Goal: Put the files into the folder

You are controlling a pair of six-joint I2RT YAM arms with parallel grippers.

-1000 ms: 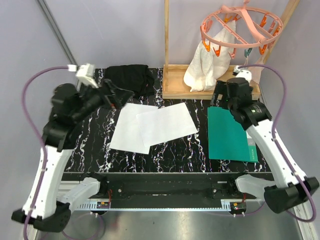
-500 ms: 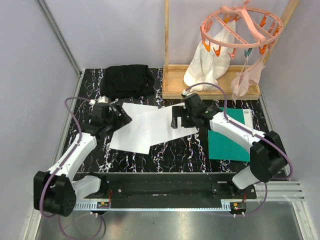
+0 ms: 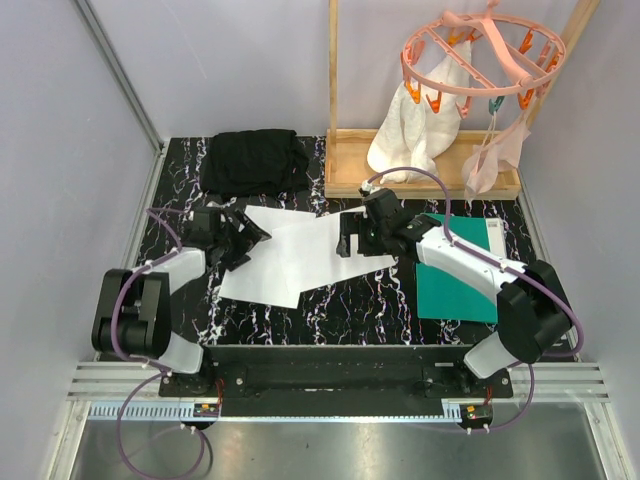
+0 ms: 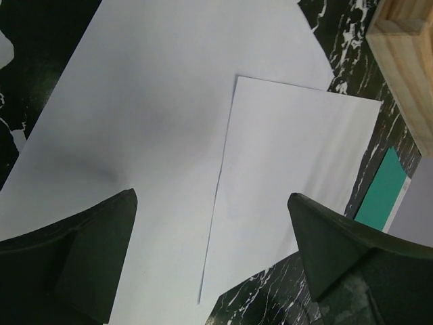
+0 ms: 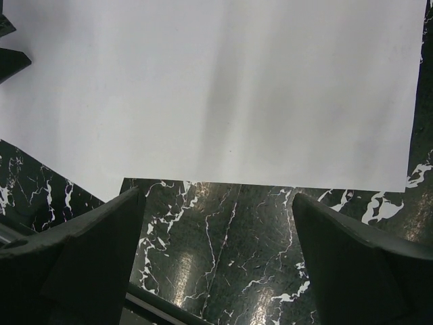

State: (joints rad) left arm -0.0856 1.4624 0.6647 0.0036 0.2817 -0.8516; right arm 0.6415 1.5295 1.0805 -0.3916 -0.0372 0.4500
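Top view: the files are lying flat at the centre of the black marbled table [image 3: 350,305], two white sheets overlapping. The left sheet [image 3: 258,268] is sitting underneath and the right sheet [image 3: 318,252], turned at a slight angle, is resting on top of it. The folder [image 3: 452,288] is lying closed and flat at the centre right of the frame, apart from the sheets, with dark marble showing between them and the right arm crossing over its upper part. The left gripper [image 3: 240,240] is hanging low at the left edge of the left sheet with its jaws spread wide and gripping nothing. In the left wrist view both dark fingers [image 4: 81,257] are standing far apart over the paper, with the top sheet's long edge running between them and a sliver of teal showing at the right edge. The right gripper [image 3: 351,236] is sitting over the top sheet's upper right part, jaws likewise fully apart and holding nothing. In its wrist view the fingers [image 5: 352,264] are framing bare marble just below the sheet's edge. Whether the left gripper is touching the paper cannot be told; the right one is not touching it. At the upper left of the top view a folded black cloth [image 3: 255,160] is lying on the table. At the upper right a wooden tray [image 3: 345,170] is standing behind the sheets, with a pink clip hanger [image 3: 480,55] above it.
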